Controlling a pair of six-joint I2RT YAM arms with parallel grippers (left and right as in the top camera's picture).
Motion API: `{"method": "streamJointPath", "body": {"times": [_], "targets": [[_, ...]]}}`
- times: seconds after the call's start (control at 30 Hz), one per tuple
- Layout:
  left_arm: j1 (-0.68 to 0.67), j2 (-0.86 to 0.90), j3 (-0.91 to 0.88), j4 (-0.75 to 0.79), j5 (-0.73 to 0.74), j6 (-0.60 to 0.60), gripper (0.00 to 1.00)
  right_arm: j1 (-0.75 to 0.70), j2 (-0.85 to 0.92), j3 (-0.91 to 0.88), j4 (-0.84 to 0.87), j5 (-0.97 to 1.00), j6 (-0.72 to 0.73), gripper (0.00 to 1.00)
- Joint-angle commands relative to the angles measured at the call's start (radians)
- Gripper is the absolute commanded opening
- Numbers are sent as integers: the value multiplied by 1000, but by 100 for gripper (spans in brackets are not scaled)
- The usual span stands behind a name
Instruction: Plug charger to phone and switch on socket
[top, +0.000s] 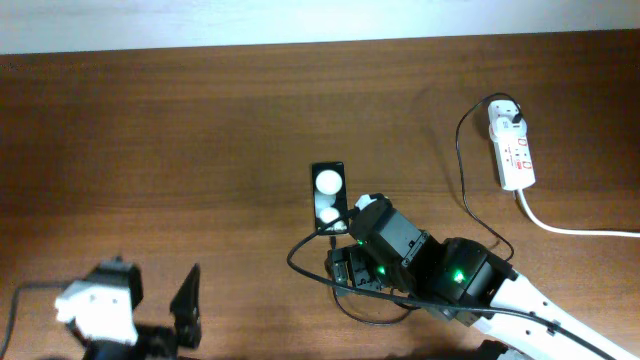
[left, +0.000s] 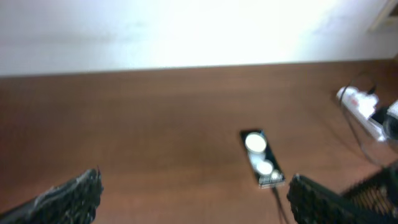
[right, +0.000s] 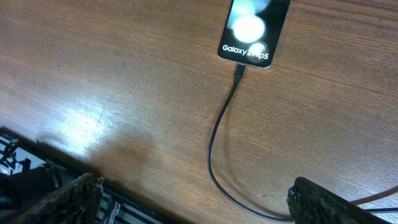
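The black phone (top: 329, 196) lies mid-table, with two light spots on its screen. In the right wrist view the phone (right: 249, 30) reads "Galaxy" near its lower end, and the charger's black connector tip (right: 239, 72) sits in its port. The thin black charger cable (top: 470, 205) loops under my right arm and runs to its white plug head (top: 507, 122) in the white socket strip (top: 513, 152) at the back right. My right gripper (right: 193, 199) is open and empty just in front of the phone. My left gripper (left: 193, 199) is open and empty at the front left.
A thick white cord (top: 575, 230) runs from the socket strip off the right edge. A pale wall borders the table's far edge. In the left wrist view the phone (left: 260, 158) and the socket strip (left: 364, 111) show far off.
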Motion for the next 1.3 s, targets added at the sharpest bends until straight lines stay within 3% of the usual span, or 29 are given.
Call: {"method": "streamJointPath", "body": {"times": [0.0,0.13,0.77,1.27], "targets": [[51,-122,3,-111,-11,-2,99,-3,2,13,1,9,-3,99],[67,-216,2,-354,13,-14,99,-3,2,13,1,8,-3,99],[134,-450,1,-354,16,-14,99,-3,2,13,1,9,-3,99],[158,-451,1,-362,15,-13,99,-3,2,13,1,9,-3,99]]}}
